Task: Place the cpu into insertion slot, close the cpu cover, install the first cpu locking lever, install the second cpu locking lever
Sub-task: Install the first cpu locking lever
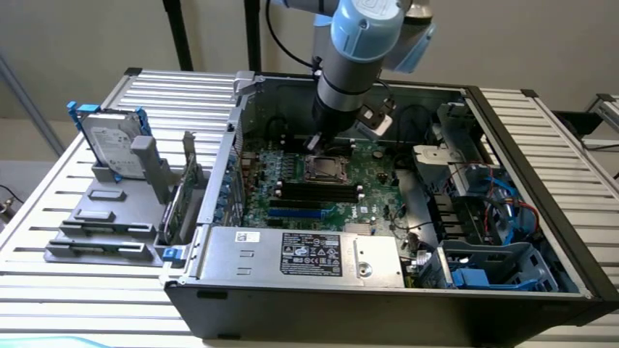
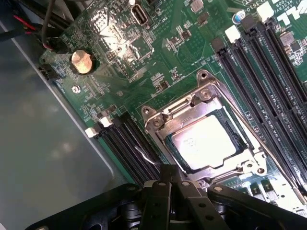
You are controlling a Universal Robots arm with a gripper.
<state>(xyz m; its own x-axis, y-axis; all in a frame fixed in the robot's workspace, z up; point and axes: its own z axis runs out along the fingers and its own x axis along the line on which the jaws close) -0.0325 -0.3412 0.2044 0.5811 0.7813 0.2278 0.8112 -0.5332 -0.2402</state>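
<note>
The cpu (image 2: 204,143), a pale square chip, lies flat in the insertion slot (image 1: 327,168) in the middle of the green motherboard (image 2: 144,67). The silvery cpu cover (image 2: 165,125) is down around it, framing the chip. A thin metal locking lever (image 2: 145,155) runs along one side of the socket. My gripper (image 2: 172,178) is shut, with its black fingertips pressed together right at the socket's edge, beside that lever. Nothing shows between the fingers. In the exterior view the gripper (image 1: 315,143) reaches down into the open computer case just behind the socket.
Long black memory slots (image 2: 268,72) flank the socket on both sides. A coin battery (image 2: 81,61) sits farther off. A grey labelled power supply (image 1: 304,254) fills the case's front, cables and blue drive cages (image 1: 493,268) its right. A hard drive (image 1: 109,141) stands outside on the left.
</note>
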